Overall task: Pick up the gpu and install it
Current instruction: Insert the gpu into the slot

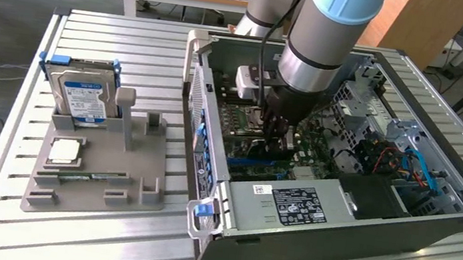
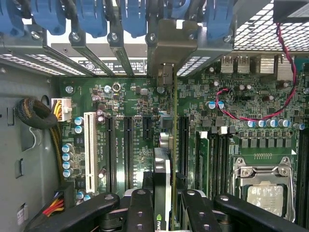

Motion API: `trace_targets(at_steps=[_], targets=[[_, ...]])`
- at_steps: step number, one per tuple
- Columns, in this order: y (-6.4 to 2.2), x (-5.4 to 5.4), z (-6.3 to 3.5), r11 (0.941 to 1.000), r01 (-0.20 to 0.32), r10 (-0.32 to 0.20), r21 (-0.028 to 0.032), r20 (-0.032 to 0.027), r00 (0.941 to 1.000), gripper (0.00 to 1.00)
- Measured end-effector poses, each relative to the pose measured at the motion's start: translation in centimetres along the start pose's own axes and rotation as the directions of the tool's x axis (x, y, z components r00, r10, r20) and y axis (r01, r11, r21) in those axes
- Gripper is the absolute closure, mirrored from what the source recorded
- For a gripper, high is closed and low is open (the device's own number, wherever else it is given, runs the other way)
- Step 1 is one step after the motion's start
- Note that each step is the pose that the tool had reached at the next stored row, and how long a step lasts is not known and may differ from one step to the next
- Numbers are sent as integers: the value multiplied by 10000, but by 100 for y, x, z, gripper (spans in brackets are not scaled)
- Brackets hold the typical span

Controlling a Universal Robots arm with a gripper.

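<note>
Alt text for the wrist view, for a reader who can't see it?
The gripper holds the gpu edge-on over the motherboard, its metal bracket at the case's rear slot openings. Black expansion slots lie alongside; the CPU socket sits further off.

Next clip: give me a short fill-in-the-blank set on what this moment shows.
1. The gripper is shut on the ____, a flat card seen edge-on.
2. It hangs inside the open computer case, over the green ____ with its slots.
3. On the grey holder beside the case, the ____ with the blue-white label stands upright.
Missing words: gpu; motherboard; hard drive.
</note>
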State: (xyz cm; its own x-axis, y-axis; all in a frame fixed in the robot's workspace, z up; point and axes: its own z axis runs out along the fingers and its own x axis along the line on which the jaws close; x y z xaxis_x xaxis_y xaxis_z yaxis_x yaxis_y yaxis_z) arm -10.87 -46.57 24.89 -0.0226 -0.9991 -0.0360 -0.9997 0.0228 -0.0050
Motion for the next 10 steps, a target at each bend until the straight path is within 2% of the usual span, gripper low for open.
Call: trace_targets(at_steps=[10], targets=[[15,-16,5,10000,-1,1,-2,-4,10000,73]])
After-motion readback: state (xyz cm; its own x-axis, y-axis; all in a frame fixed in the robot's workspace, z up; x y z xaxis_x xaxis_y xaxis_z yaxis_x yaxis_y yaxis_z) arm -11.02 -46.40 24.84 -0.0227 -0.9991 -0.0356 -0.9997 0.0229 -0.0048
